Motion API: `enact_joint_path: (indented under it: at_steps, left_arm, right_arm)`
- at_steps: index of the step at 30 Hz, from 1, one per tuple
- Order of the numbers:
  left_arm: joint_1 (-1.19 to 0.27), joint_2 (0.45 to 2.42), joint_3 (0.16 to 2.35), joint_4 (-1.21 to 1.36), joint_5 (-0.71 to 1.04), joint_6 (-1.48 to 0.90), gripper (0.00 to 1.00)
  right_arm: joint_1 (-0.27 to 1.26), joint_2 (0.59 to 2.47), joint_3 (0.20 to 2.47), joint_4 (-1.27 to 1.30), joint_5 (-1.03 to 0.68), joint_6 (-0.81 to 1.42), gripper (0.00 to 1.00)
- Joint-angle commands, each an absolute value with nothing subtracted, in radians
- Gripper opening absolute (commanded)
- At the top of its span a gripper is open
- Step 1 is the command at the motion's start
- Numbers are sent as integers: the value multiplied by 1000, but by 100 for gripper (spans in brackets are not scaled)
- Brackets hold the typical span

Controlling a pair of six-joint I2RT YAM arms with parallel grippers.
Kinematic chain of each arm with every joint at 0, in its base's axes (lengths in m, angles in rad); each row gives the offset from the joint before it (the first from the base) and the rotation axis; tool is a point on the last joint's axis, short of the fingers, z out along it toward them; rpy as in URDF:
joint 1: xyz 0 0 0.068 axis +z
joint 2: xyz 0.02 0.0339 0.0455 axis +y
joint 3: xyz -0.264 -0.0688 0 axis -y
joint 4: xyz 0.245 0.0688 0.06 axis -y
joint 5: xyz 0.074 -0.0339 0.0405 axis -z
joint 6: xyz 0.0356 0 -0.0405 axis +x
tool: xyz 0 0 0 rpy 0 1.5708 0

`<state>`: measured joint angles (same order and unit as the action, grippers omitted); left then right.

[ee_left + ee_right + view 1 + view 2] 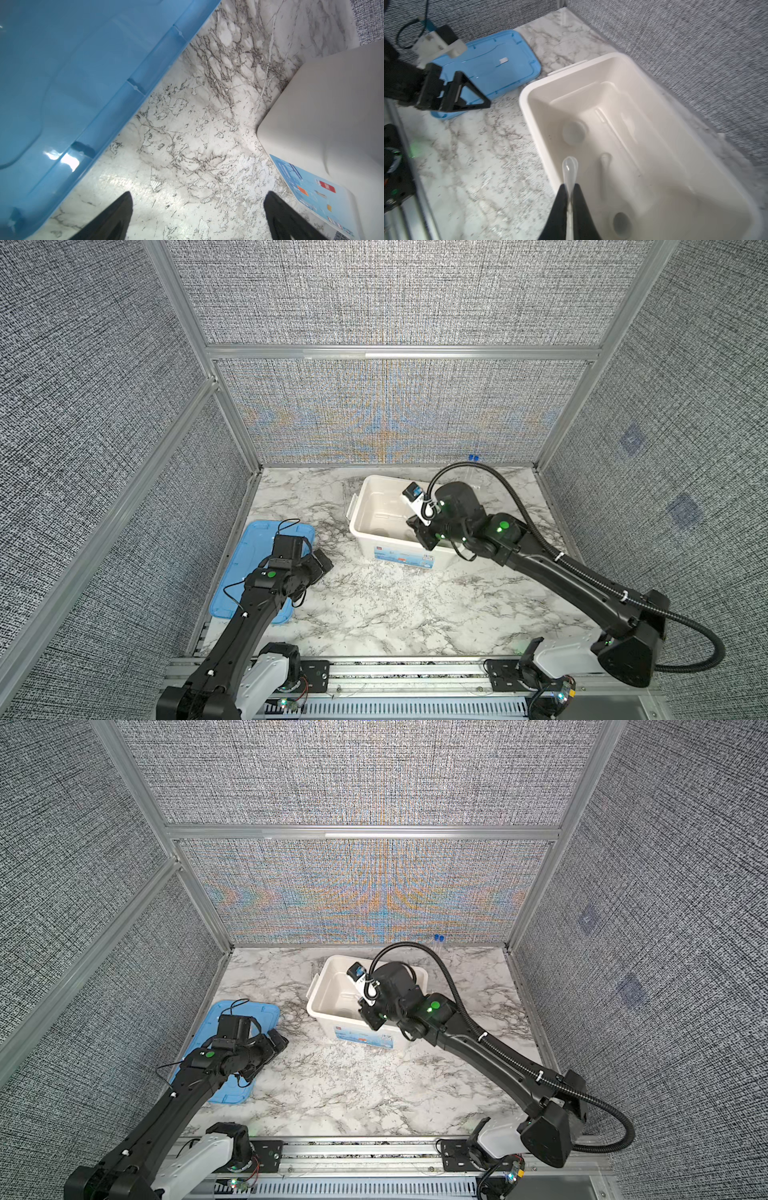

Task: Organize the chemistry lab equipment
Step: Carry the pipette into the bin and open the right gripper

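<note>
My right gripper [569, 186] is shut on a thin clear rod [569, 172] whose rounded end sticks out past the fingertips, over the near wall of the white tub [525, 97]. In both top views that gripper [417, 531] [365, 1013] is above the tub [365, 489]. On the tub floor lies nothing. Two blue-capped tubes [473, 457] [439, 937] stand against the back wall. My left gripper [199, 193] [322, 566] hangs open over bare marble.
The flat light-blue lid [245, 564] [232, 1094] [72, 72] [500, 68] lies on the left under my left arm. The tub's labelled wall [332, 104] is close to the left gripper. Fabric walls close in the back and sides; a metal rail runs along the front.
</note>
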<state>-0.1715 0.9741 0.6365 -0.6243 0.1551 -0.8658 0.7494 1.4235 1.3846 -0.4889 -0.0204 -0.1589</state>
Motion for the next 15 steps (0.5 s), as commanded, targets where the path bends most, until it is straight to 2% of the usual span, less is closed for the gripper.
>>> enact_joint_path:
  at_steps: [1, 4, 9, 15]
  left_arm:
    - [-171, 1000, 666, -661, 103, -842, 99]
    - [-170, 1030, 675, -646, 115, -823, 99]
    - [-170, 1099, 722, -649, 132, -810, 99]
    - [-170, 1176, 815, -770, 50, -795, 99]
  right_arm:
    - [679, 1507, 1453, -498, -111, -318, 11]
    - [633, 1649, 1594, -604, -179, -401, 10]
    - [609, 1867, 1785, -714, -173, -523, 11]
    - [602, 2037, 1880, -723, -175, -550, 11]
